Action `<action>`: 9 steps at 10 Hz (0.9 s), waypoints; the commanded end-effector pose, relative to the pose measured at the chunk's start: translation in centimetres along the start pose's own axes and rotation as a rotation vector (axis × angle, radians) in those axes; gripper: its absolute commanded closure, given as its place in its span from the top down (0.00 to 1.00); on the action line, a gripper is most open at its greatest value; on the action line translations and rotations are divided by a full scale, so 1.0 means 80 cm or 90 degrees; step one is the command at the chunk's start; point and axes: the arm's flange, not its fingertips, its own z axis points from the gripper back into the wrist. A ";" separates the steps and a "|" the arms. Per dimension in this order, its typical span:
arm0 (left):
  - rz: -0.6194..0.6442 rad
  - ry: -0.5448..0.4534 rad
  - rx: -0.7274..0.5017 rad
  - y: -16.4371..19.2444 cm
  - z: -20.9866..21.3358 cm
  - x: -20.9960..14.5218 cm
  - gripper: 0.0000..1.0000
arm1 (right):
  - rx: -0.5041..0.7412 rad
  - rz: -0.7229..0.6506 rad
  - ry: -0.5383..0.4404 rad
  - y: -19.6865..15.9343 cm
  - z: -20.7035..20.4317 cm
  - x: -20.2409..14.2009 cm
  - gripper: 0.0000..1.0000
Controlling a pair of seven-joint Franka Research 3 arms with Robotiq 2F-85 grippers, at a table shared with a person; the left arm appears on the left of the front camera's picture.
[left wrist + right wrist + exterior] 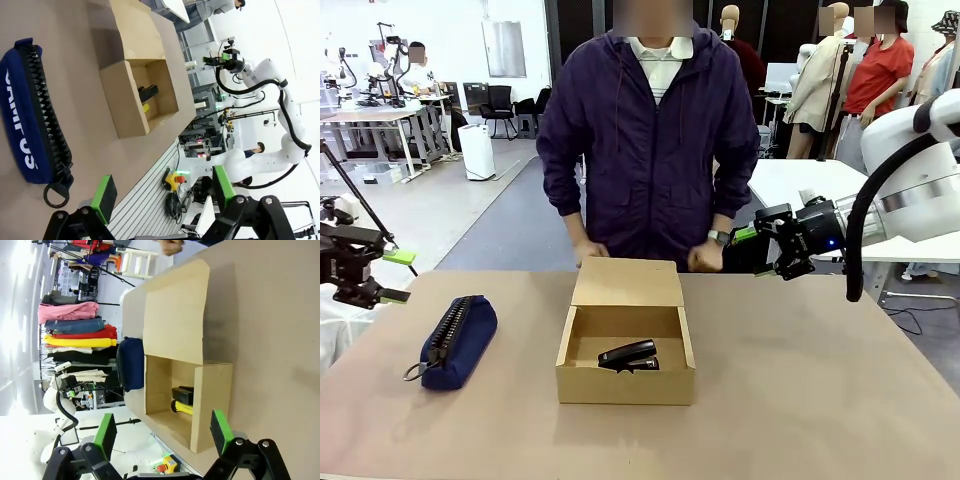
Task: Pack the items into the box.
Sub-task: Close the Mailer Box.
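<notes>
Stapler (628,353) and yellow utility knife (184,408) lie side by side inside the open cardboard box (625,385) at the table's middle. We see the left gripper (164,192) and the right gripper (163,432) both open and empty, well apart from the box.

Grey floor (460,210); white table (800,182); black chairs (501,103)

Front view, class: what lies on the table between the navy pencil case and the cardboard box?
Nothing: in the front view the stretch of brown table between the navy pencil case and the cardboard box is bare.
</notes>
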 end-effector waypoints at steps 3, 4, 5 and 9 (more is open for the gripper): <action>-0.136 0.164 -0.077 -0.052 -0.129 0.126 1.00 | -0.039 -0.010 0.026 0.006 -0.055 0.045 1.00; -0.133 0.177 -0.050 -0.049 -0.168 0.170 1.00 | -0.075 -0.008 0.021 0.003 -0.078 0.060 1.00; -0.114 0.204 -0.018 -0.040 -0.200 0.191 1.00 | -0.077 0.019 0.045 -0.003 -0.103 0.076 1.00; -0.106 0.260 -0.074 0.030 -0.298 0.189 1.00 | -0.072 0.031 0.055 -0.043 -0.192 0.125 1.00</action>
